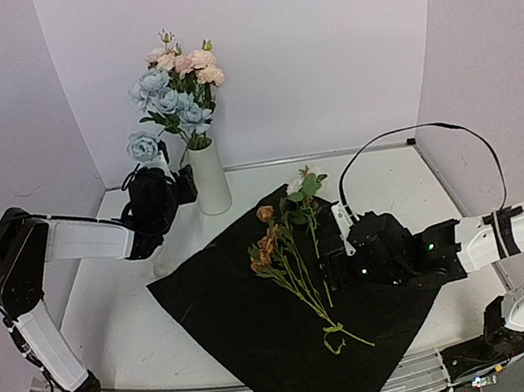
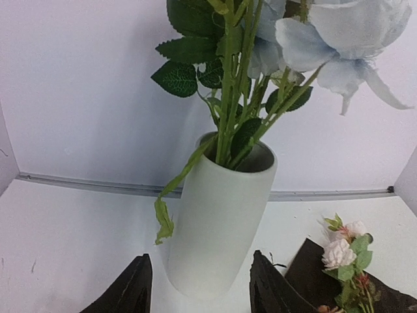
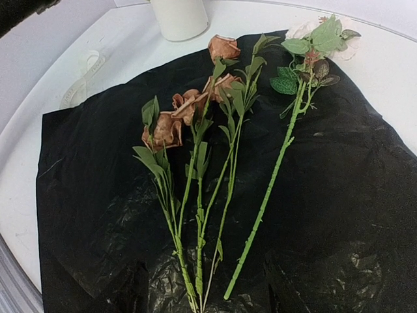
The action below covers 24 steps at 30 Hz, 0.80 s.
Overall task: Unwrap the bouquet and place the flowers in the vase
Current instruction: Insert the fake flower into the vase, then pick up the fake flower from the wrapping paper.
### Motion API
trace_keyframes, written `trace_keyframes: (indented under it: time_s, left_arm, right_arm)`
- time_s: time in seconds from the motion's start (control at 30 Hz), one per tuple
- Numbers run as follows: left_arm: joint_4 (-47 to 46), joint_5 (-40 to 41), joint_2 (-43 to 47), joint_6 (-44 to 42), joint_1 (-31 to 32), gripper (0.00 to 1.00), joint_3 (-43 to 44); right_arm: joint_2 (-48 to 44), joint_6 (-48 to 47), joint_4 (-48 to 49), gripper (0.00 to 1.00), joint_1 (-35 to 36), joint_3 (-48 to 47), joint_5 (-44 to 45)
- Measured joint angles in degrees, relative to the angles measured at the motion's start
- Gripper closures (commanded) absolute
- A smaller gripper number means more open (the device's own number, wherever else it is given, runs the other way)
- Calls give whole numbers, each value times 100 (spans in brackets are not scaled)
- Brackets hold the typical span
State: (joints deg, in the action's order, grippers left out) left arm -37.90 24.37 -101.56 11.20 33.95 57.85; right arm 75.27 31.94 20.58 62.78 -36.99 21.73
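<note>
Two lots of flowers (image 1: 176, 84) in the overhead view. One lot stands in the vase (image 1: 209, 177), a slim matte white cylinder at the back of the table (image 1: 109, 304), left of centre. Its pale blue blooms (image 1: 163, 97) sit low and to the left, the pink and peach blooms (image 1: 185, 60) on top. The other lot lies flat on the black wrapping sheet (image 1: 270, 357), which is spread as a diamond mid-table. There the rust-flowered stems (image 1: 269, 245) lie side by side, with a white-flowered stem (image 1: 303, 187) just right of them. Heads point toward the vase, cut ends toward the table's front edge. Left gripper (image 1: 179, 185) sits close at the vase's left side. Right gripper (image 1: 338, 269) hangs over the sheet just right of the lying stems.

Left wrist view: vase leaning in frame, round mouth packed with green stems, one limp leaf drooping down its left wall. Fingers (image 2: 130, 293) spread, one on each side of the vase foot, pinching nothing. A strip of table shows between the left finger and the wall.

Right wrist view: rust blooms crumpled and papery, on thin leafy stems. The white-flowered stem is thicker and bright green. Sheet glossy, creased. Cream ribbon (image 3: 85, 72) loose on the table left of the sheet. This gripper's fingers are lost against the black; spread or closed, cannot tell.
</note>
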Motion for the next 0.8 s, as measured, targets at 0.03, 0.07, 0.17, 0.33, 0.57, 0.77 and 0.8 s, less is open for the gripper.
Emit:
trace_keyframes:
  time_s: [0.03,0.07,0.17,0.33,0.57,0.77,0.8]
  left_arm:
    - [41,-55,98,93,0,46,-117]
    - [63,-129,184,173,0,46,-229]
    - [172,-348,381,415,0,43,-520]
    - [391,-595,717,725,0,41,-1018]
    - [732,-984,1439,1291,0,40,-1808]
    - [1080,-1676,1871,2134,0,44,-2182]
    - [1126,-1830,1899,2306,0,44,-2221]
  right_arm:
    - [51,16,0,38,0,-17,-19]
    - [92,29,0,38,0,-29,-36]
    - [202,62,-2,39,0,-67,-96]
    - [336,88,2,39,0,-155,-215]
    - [414,93,-3,39,0,-166,-338]
    - [465,86,-207,42,-2,-252,-264]
    - [498,85,-262,42,-9,-312,-249]
